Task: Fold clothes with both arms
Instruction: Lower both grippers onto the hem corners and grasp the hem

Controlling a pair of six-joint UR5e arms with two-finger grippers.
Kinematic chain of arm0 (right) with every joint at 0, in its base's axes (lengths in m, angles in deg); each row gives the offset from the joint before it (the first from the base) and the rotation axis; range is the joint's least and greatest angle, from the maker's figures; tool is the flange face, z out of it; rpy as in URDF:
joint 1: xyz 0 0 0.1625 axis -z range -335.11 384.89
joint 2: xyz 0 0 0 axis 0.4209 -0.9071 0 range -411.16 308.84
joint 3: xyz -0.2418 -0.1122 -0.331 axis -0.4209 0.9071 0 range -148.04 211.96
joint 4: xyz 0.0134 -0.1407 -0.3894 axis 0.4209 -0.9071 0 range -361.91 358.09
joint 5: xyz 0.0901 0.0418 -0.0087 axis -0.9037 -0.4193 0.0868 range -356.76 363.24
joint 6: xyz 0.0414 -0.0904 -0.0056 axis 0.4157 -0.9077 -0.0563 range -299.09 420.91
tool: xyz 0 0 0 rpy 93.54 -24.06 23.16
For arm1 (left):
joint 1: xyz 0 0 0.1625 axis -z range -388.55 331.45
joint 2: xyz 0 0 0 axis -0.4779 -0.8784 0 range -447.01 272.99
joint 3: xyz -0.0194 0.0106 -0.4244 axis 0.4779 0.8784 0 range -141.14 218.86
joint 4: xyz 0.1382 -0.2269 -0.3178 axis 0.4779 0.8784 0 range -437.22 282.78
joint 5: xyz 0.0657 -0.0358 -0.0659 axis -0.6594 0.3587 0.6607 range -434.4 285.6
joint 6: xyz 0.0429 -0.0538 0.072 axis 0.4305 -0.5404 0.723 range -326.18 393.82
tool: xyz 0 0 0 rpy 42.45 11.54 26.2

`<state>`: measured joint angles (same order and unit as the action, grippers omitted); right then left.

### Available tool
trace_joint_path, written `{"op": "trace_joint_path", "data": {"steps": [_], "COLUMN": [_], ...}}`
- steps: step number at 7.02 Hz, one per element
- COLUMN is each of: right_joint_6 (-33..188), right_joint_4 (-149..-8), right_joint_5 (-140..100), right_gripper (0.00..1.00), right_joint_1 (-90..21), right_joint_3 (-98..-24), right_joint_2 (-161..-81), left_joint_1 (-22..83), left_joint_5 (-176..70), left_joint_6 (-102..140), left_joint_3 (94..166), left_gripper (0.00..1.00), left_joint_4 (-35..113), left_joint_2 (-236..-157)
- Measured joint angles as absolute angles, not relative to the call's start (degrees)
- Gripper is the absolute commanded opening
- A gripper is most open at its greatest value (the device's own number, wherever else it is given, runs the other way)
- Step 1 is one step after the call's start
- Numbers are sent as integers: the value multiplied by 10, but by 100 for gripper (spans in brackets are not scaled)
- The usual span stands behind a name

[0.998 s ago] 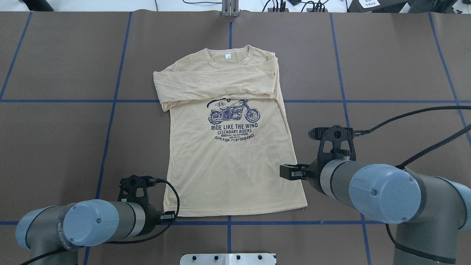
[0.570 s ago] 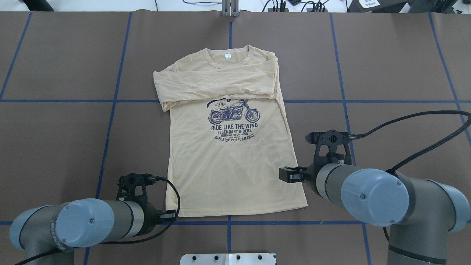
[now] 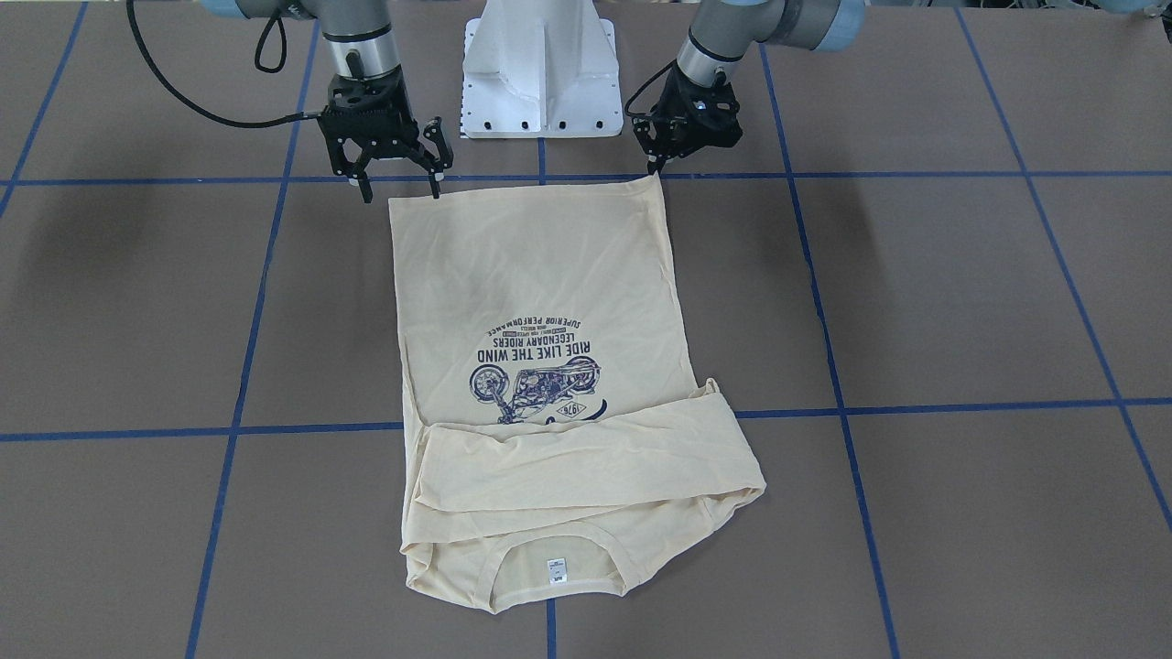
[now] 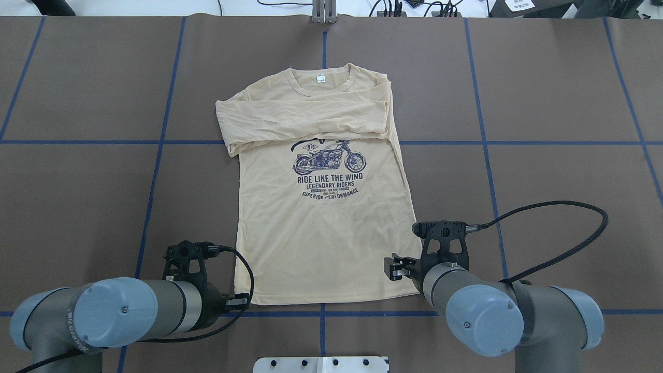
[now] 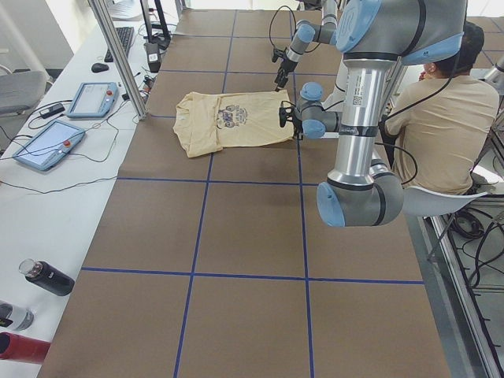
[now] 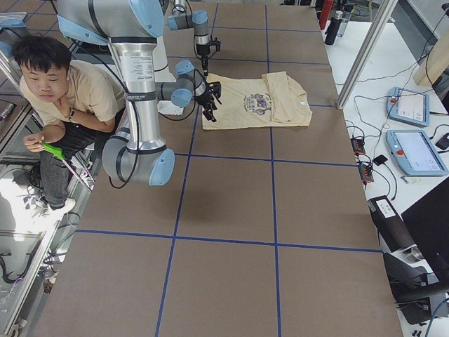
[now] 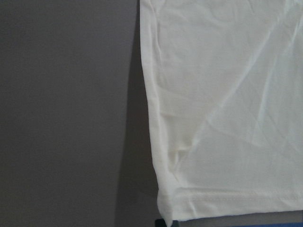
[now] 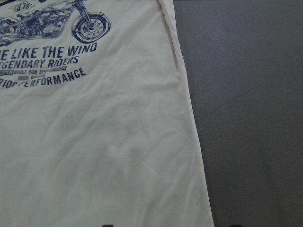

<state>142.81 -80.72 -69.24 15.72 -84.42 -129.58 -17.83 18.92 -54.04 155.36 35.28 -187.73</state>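
**Q:** Entry one. Where does your T-shirt sit?

**A:** You have the T-shirt flat on the desk, print facing up. The collar is on the side away from the robot and the hem is nearest it. Both long sleeves are folded across the chest, just above the motorcycle print. The neck label shows inside the collar.

**Q:** Right pincer?

**A:** Right pincer: jaws wide, tips pointing down, straddling the hem corner on the robot's right. You cannot tell whether the tips touch the cloth. Its wrist camera looks along the shirt's side edge, with the print lettering at the top.

**Q:** Left pincer?

**A:** Left pincer: jaws drawn narrow, tips at the other hem corner. Its wrist camera shows that corner drawn up into the fingertips, with one dark tip on each side of it. Some cloth is pinched.

**Q:** Surroundings?

**A:** Blue tape lines grid the desk, and the hem lies just beside one, roughly parallel. A person sits near the robot's base.
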Motion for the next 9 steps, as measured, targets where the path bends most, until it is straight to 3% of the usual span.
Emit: {"op": "trace_joint_path", "data": {"steps": [3,6,9], "right_joint_6": [1430,1445,1458], "right_joint_4": [-796,-795,-796], "right_joint_5": [-661,-642,-629], "right_gripper": [63,44,44], "right_joint_1": [180,202,220], "right_joint_3": [-825,-828,-834], "right_joint_2": [-1317,-1329,-1333], "left_joint_1": [-178,-179,-179], "left_joint_5": [189,189,189], "left_joint_6": [-541,-541,-541], "left_joint_3": [1554,1553,1553], "left_gripper": [0,0,0], "left_joint_4": [353,353,353], "left_joint_2": [-1877,-1876,-1874]}}
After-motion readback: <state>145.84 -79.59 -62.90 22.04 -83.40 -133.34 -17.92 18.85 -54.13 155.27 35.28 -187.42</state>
